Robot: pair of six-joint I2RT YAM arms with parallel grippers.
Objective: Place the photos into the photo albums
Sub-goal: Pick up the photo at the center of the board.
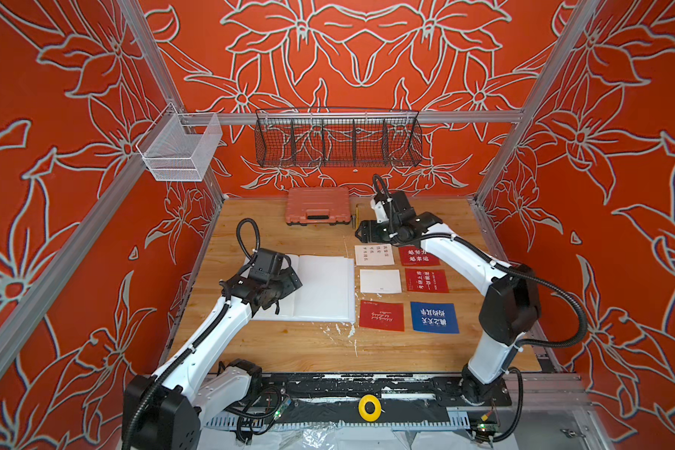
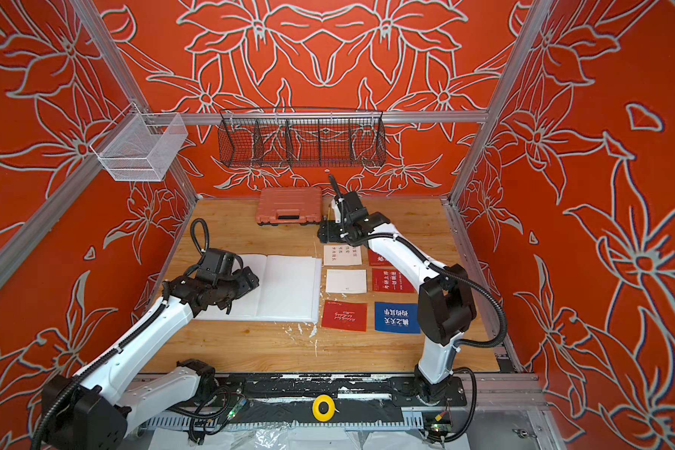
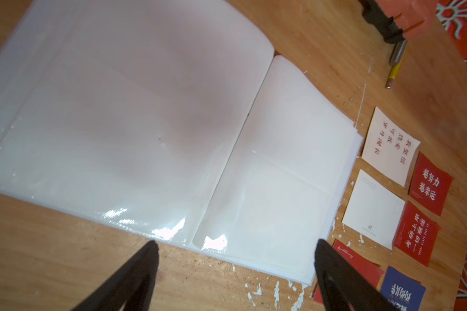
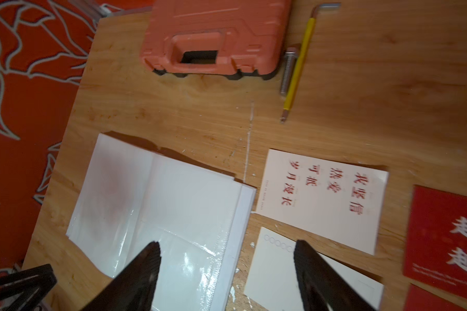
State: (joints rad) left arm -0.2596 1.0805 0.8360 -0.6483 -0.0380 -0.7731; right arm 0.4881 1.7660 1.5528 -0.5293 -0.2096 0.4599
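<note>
The photo album (image 1: 324,288) lies open on the wooden table, its glossy white sleeve pages (image 3: 146,121) showing. Several photos lie in a grid to its right: a white one with red writing (image 1: 373,255), a blank white one (image 1: 380,281), red ones (image 1: 426,280) (image 1: 382,316) and a blue one (image 1: 434,317). My left gripper (image 1: 293,282) hovers over the album's left page, open and holding nothing (image 3: 236,245). My right gripper (image 1: 361,233) hangs open behind the photos, above the album's right edge and the blank card (image 4: 227,245).
An orange-pink plastic case (image 1: 317,210) stands at the back, with a yellow hex key (image 4: 298,64) and a bolt (image 4: 289,70) beside it. A black wire basket (image 1: 338,142) and a white mesh basket (image 1: 180,150) hang on the frame. White flakes dot the table (image 1: 289,343).
</note>
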